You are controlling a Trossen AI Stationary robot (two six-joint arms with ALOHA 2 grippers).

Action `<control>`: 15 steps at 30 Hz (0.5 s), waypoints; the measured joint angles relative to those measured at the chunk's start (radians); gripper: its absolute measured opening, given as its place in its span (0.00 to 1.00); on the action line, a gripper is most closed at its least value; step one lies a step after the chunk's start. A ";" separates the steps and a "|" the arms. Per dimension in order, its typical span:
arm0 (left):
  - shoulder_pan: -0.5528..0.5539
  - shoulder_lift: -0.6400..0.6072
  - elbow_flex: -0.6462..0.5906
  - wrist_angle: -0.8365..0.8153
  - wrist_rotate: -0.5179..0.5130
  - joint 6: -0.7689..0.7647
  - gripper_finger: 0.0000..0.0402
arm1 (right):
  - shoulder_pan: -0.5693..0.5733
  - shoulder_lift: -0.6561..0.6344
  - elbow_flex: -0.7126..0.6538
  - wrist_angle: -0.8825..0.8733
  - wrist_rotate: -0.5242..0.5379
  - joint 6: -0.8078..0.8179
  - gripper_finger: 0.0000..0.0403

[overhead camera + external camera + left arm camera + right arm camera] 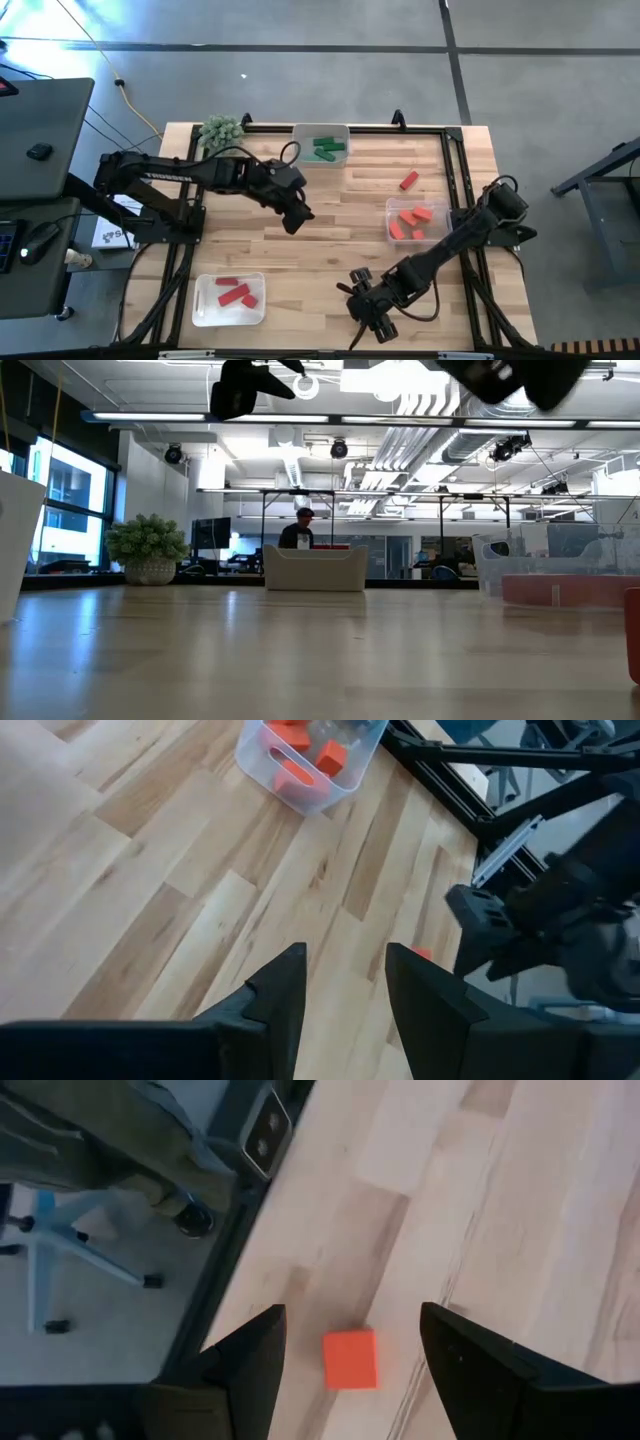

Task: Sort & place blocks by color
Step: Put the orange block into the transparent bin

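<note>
Three clear trays sit on the wooden counter seen from overhead: one at upper centre holding green blocks, one at lower left holding red blocks, and one at centre right holding orange-coral blocks. Roughly three green pieces, three red and about four orange-coral can be made out, though overlaps make the counts uncertain. One more orange-coral block lies loose on the counter, above the right-hand tray. White lettering runs along the left arm's upper link in the left half of the overhead frame; it is too small to read with confidence.

At frame centre-left, the left pincer hangs above bare wood with its fingers spread and nothing between them; its wrist camera shows the orange-coral tray at upper centre of that frame. At lower centre of the overhead frame, the right pincer is near the counter's front edge, fingers spread wide. Its wrist camera shows a single orange cube lying on the wood between the two fingers, lower centre of that frame, not touched by either.

A spiky green plant ball rests at the counter's upper left corner. In the table-level view a person is seated far off, mid-frame, behind the green-block tray.
</note>
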 joint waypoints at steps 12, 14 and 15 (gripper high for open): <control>-0.021 0.000 0.000 0.000 -0.032 0.002 0.32 | 0.024 0.033 -0.118 0.135 -0.008 0.044 0.55; -0.020 0.001 0.000 0.000 -0.032 0.003 0.32 | 0.028 0.049 -0.118 0.144 -0.006 0.041 0.55; -0.020 0.001 0.000 0.000 -0.032 0.003 0.32 | 0.031 0.057 -0.118 0.142 0.002 0.035 0.55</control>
